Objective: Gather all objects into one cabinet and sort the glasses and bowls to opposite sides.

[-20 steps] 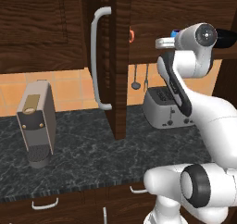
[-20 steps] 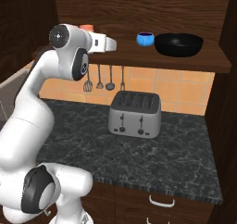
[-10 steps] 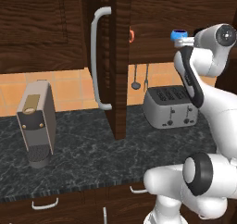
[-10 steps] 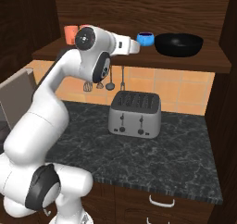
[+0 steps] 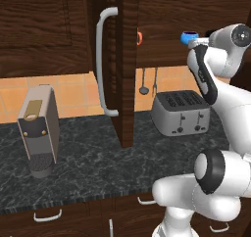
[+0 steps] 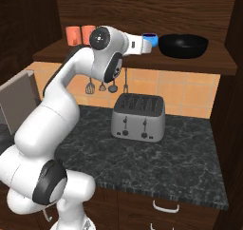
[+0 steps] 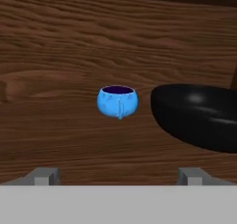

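— Small bright-blue cup (image 7: 117,101): where is it?
— On the dark wooden cabinet shelf (image 6: 199,62), upright, just beside the wide glossy black bowl (image 6: 183,45), toward the shelf's right end. Two coral-orange mugs (image 6: 79,34) stand near the left end.

— And the tool (image 6: 147,42)?
— Raised level with the shelf, jaws spread wide, holding nothing, the cup straight ahead between its fingertips (image 7: 42,176).

— Below?
— A silver four-slot toaster (image 6: 138,117) sits at the back of the black marbled worktop (image 6: 190,162).
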Available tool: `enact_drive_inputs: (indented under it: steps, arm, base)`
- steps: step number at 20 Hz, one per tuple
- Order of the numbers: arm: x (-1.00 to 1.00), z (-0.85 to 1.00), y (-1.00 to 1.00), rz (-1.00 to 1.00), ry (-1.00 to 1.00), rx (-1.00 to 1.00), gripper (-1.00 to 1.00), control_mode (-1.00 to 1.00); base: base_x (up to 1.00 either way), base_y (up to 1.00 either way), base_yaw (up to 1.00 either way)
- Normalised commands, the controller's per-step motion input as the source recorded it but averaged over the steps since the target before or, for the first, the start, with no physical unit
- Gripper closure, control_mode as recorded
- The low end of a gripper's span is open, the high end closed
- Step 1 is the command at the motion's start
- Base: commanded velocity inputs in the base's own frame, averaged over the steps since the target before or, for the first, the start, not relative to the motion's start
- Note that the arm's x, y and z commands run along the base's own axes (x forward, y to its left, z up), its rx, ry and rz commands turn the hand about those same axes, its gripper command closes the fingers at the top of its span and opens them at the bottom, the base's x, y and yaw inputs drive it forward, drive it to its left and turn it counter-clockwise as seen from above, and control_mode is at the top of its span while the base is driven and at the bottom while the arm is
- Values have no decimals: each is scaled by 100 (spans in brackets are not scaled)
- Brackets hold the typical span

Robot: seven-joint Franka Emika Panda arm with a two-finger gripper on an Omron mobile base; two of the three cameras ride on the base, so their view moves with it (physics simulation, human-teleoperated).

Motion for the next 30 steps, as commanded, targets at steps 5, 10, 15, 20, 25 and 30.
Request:
enact_drive_inputs:
  steps: [5,10,15,20,25,30]
  arm:
    - [46,-4,-5,0,0,0,-100,-100]
    - [43,-8,-6,0,0,0,-100,-100]
    - [33,-3,-7,0,0,0,-100,-100]
    - [35,0,-7,0,0,0,-100,-100]
    - [35,-1,-4,0,0,0,-100,-100]
    - [35,-1,-6,0,0,0,-100,-100]
  base:
    - [0,0,0]
    - [0,0,0]
    - [0,0,0]
    - [0,0,0]
    - [0,0,0]
    - [0,0,0]
